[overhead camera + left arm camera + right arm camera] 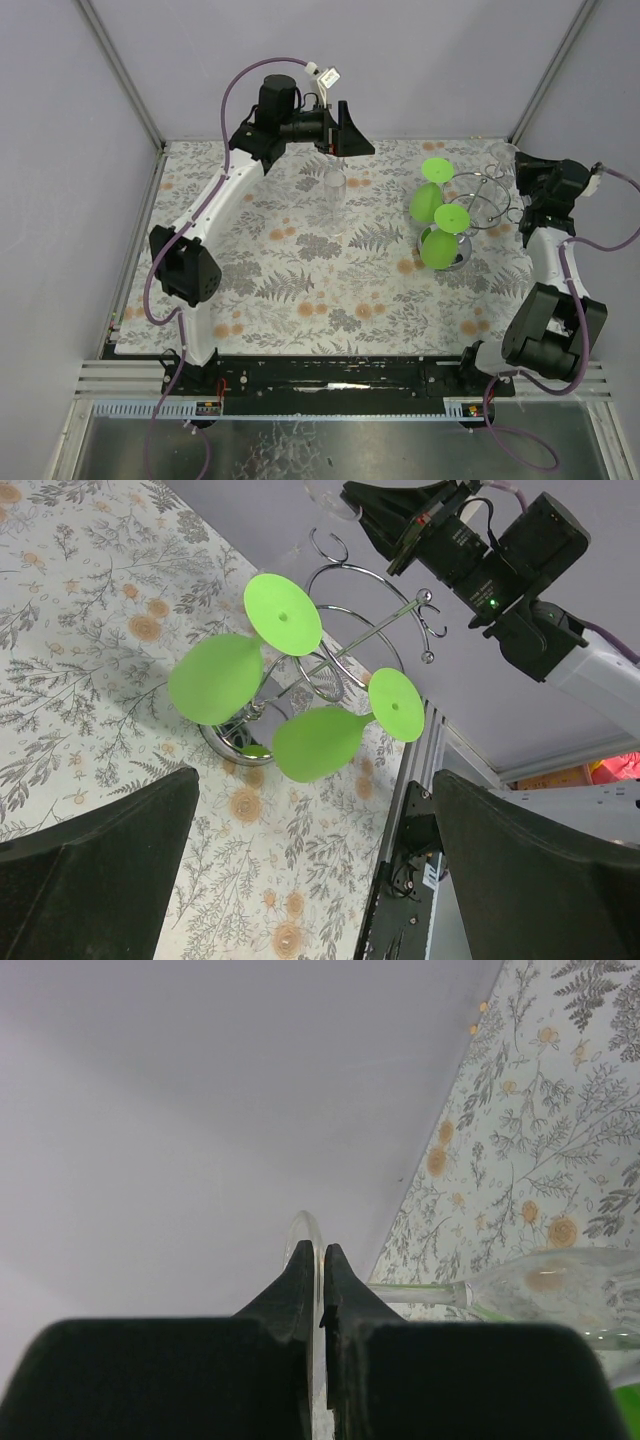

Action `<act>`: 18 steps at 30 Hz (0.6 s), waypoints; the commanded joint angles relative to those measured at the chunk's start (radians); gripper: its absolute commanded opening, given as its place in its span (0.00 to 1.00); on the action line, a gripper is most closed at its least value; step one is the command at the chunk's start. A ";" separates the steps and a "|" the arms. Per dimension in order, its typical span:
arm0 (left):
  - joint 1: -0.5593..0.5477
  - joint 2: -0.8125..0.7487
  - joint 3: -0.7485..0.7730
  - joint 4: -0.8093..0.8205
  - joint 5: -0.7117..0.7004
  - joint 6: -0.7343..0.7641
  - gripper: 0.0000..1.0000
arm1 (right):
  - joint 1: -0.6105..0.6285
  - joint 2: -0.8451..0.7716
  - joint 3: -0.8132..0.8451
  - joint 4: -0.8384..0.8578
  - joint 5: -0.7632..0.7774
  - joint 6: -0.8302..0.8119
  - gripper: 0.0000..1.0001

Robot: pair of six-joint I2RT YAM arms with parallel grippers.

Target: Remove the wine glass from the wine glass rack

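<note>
The clear wine glass (520, 1285) hangs upside down at the far right of the rack (228, 750). Its foot is clenched between the fingers of the right end effector (319, 1260). Whether it touches the wire I cannot tell. Two green glasses (425, 205) hang on the rack. The left end effector (315, 775) hangs released, fingers wide, above the bench (300, 290), well left of the rack.

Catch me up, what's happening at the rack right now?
The right gripper is shut on the foot of a clear wine glass at the far side of the wine glass rack; whether it is free of the wire is unclear. Two green glasses hang on the rack. The left gripper is open, away from the rack, holding nothing.
</note>
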 commanded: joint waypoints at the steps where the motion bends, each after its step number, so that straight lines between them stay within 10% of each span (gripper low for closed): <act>1: 0.003 -0.040 -0.011 0.045 0.019 0.003 1.00 | 0.002 0.029 0.103 0.111 -0.010 0.004 0.00; 18: 0.003 -0.070 -0.043 0.059 0.015 -0.023 1.00 | 0.004 0.069 0.265 0.149 -0.113 0.038 0.00</act>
